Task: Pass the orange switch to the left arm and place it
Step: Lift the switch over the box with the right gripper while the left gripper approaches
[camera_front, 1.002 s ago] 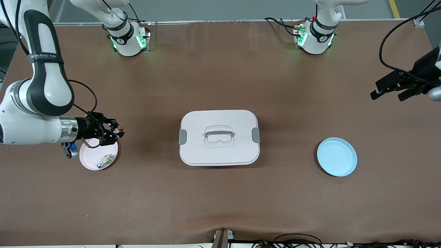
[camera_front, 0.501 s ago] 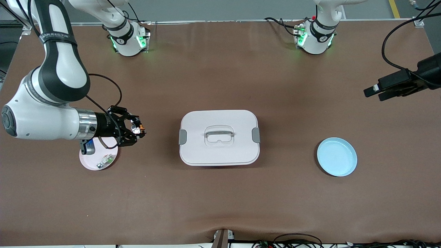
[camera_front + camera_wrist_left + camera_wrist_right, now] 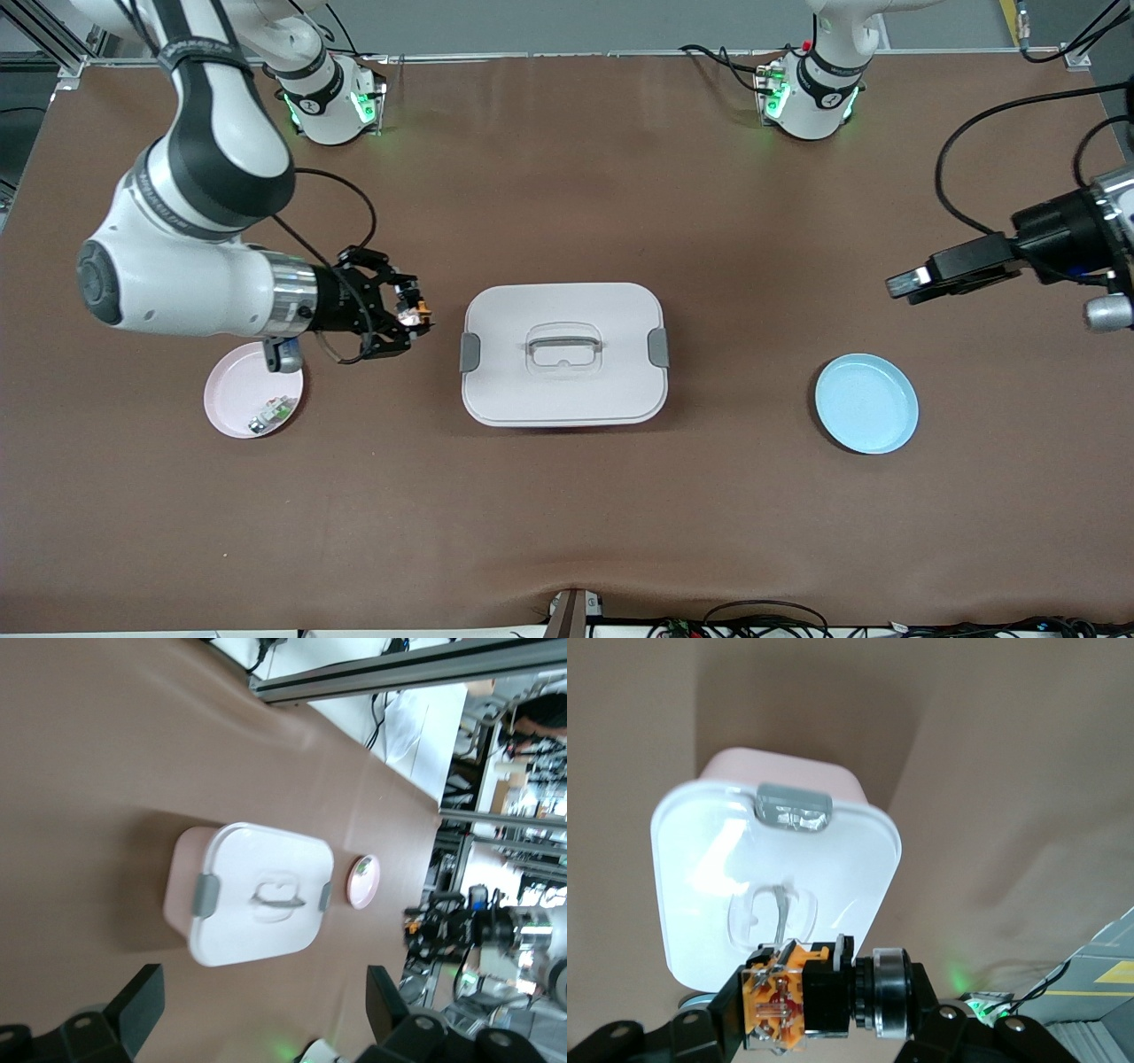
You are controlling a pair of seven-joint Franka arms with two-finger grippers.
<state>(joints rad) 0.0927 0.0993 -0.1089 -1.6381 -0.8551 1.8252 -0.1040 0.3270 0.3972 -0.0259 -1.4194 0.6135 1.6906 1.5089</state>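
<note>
I have the right gripper (image 3: 416, 315) up in the air, pinching the orange switch (image 3: 420, 310) between its fingers; it hangs over bare table just beside the box (image 3: 563, 354), at roughly nine o'clock from it in the front view. From the right wrist view the switch (image 3: 778, 1008) shows its orange face and black body with a ringed end, clamped crosswise, with the box lid (image 3: 771, 895) spread out under it.

The pink plate (image 3: 237, 399) sits at about seven o'clock from that gripper, toward the right arm's end of the table, and it holds a small green-and-white component (image 3: 275, 411); I cannot make out its detail.

The left gripper (image 3: 912, 283) is up over the table toward the left arm's end, at about one o'clock from the blue plate (image 3: 866, 403), its fingers (image 3: 140, 999) spread wide and holding nothing. Its wrist view looks across at the box (image 3: 257, 895).
</note>
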